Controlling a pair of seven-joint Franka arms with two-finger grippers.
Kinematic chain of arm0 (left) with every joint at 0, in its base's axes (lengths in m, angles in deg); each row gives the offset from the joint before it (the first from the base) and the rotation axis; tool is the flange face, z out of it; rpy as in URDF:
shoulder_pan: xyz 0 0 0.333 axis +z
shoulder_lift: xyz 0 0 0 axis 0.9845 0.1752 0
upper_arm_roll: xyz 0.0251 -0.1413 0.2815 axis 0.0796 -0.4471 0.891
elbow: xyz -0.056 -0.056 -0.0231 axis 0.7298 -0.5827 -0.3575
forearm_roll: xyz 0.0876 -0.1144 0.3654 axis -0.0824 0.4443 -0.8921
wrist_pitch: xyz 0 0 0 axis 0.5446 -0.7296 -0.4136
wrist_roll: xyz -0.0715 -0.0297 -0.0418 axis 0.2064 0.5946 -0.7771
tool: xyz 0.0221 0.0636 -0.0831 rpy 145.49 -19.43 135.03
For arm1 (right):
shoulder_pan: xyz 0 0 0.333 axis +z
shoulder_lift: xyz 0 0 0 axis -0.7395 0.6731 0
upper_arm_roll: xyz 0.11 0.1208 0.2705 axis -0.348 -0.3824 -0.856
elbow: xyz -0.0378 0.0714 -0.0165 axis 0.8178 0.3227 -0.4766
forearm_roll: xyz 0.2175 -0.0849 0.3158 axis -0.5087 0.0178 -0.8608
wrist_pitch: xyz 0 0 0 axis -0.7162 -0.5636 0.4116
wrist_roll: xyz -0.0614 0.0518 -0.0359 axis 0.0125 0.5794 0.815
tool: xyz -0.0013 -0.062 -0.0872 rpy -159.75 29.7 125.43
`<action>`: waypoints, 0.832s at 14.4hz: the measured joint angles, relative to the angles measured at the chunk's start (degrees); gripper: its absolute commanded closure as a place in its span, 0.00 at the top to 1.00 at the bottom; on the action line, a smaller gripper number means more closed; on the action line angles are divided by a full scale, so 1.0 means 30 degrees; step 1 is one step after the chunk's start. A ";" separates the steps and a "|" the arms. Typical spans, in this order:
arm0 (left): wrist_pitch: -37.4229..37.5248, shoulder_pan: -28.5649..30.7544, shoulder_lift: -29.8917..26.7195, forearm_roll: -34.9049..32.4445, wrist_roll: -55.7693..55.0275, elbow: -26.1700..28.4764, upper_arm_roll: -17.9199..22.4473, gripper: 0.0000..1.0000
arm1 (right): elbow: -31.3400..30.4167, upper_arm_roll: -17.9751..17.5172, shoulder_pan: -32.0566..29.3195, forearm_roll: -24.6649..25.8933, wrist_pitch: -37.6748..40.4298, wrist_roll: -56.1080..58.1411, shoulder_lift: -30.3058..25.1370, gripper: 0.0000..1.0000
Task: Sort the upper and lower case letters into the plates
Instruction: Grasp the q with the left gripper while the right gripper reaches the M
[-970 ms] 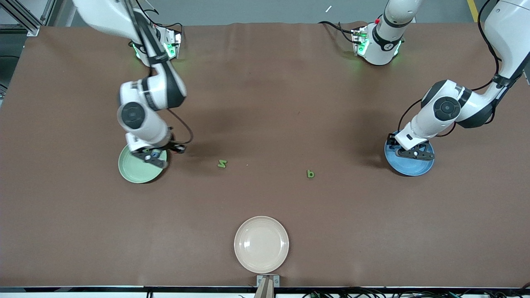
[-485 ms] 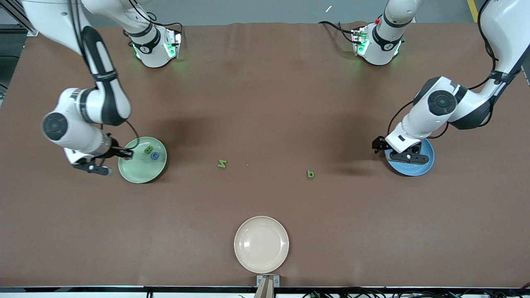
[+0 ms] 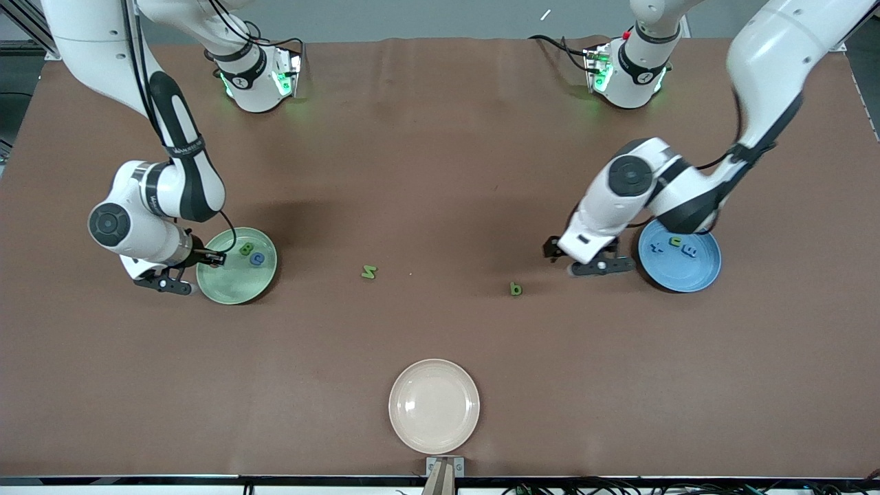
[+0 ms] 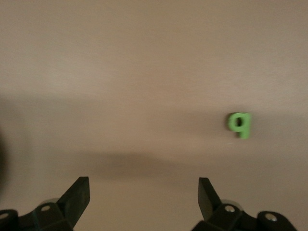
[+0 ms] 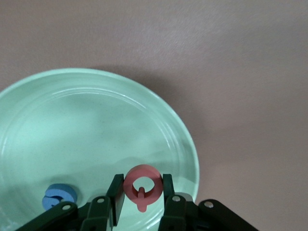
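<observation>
I've got the right gripper [image 5: 140, 198] clamped on the pink ring-shaped toy letter [image 5: 141, 185] at the pale green round plate's [image 3: 227, 292] rim, left gripper [image 3: 592, 268] spread near the loose green b-shaped letter [image 3: 515, 289]; an early release risks dropping pink outside.

A matt brown cloth-like cover [image 3: 440, 172] spreads over the whole worktop, faintly wrinkled along the top edge. The pale green plate [image 5: 57, 125] at lower left of the right wrist view looks smooth and glossy, with ringed highlights. The arms' white shells [image 3: 763, 48] at the upper corners look like shiny plastic.

front view: looking down from high, facing both bases at 12 o'clock, taking in the whole worktop [image 3: 440, 172].
left wrist view: hanging close over bare worktop, sharing the green letter [image 4: 239, 125] [image 3: 515, 289].
right wrist view: hovering close, sharing the pale green plate [image 5: 96, 125] [image 3: 230, 289].
</observation>
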 measured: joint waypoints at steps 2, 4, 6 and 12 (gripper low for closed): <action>0.0002 -0.2596 0.0902 0.0001 -0.1664 -0.1391 0.1572 0.99 | 0.0005 -0.0079 0.0019 -0.0213 -0.0089 0.0000 0.0245 0.05; 0.0004 -0.4883 0.1611 0.0009 -0.2593 -0.2726 0.3191 0.99 | 0.0005 -0.0091 0.0019 -0.0233 -0.0104 0.0000 0.0316 0.11; 0.0004 -0.6555 0.2240 0.0174 -0.3057 -0.3939 0.4411 0.99 | 0.0007 -0.0093 0.0020 -0.0240 -0.0104 0.0000 0.0319 0.18; 0.0009 -0.8277 0.4354 0.0318 -0.3099 -0.6450 0.5573 0.89 | 0.0014 -0.0094 0.0020 -0.0260 -0.0104 -0.0009 0.0329 1.00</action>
